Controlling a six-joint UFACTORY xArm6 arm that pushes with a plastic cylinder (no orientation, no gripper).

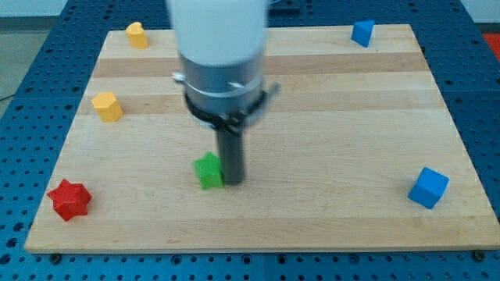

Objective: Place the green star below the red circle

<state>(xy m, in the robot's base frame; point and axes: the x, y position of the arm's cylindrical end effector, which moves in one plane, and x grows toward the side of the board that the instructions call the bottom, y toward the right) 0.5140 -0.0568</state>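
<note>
A small green block [208, 170], its shape hard to make out, lies on the wooden board [336, 117] left of centre, toward the view's bottom. My tip [233, 183] stands right beside it, touching its right side. No red circle shows in this view; the arm's wide grey and white body [223, 55] hides part of the board's top middle. A red star [69, 200] lies at the board's bottom left corner.
A yellow block [137, 35] sits at the top left corner and another yellow block [107, 106] lies at the left edge. A blue block [362, 33] sits at the top right and a blue cube [428, 187] at the bottom right.
</note>
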